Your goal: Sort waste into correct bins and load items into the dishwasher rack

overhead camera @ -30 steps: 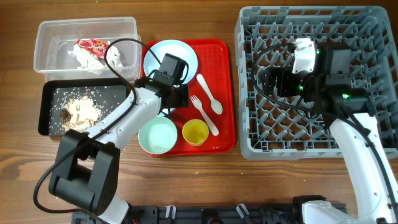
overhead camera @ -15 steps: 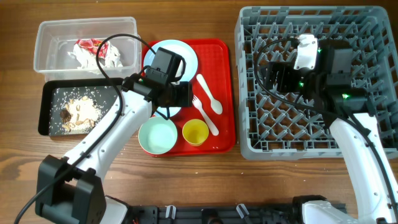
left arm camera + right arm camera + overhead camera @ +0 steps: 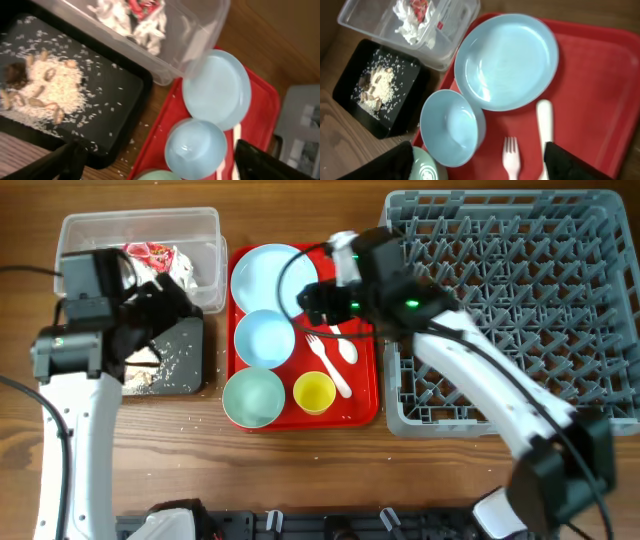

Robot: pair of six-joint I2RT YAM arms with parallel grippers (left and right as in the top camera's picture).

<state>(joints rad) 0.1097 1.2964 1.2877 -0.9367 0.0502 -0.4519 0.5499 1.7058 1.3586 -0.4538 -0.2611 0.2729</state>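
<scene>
On the red tray lie a pale blue plate, a blue bowl, a greenish bowl, a yellow cup, a white fork and a spoon. My left gripper hangs open and empty over the corner between the clear tub and the black tray. My right gripper reaches from the grey rack over the plate's right edge, open and empty. The right wrist view looks down on the bowl, plate and fork.
The clear tub holds a red-and-white wrapper and white napkins. Rice-like scraps with a brown lump lie in the black tray. Stray grains dot the wood beside it. The right arm crosses the rack's left edge.
My left gripper opened and swung left off the red tray to above the bins, uncovering the blue bowl. My right arm moved from above the rack to over the red tray.
</scene>
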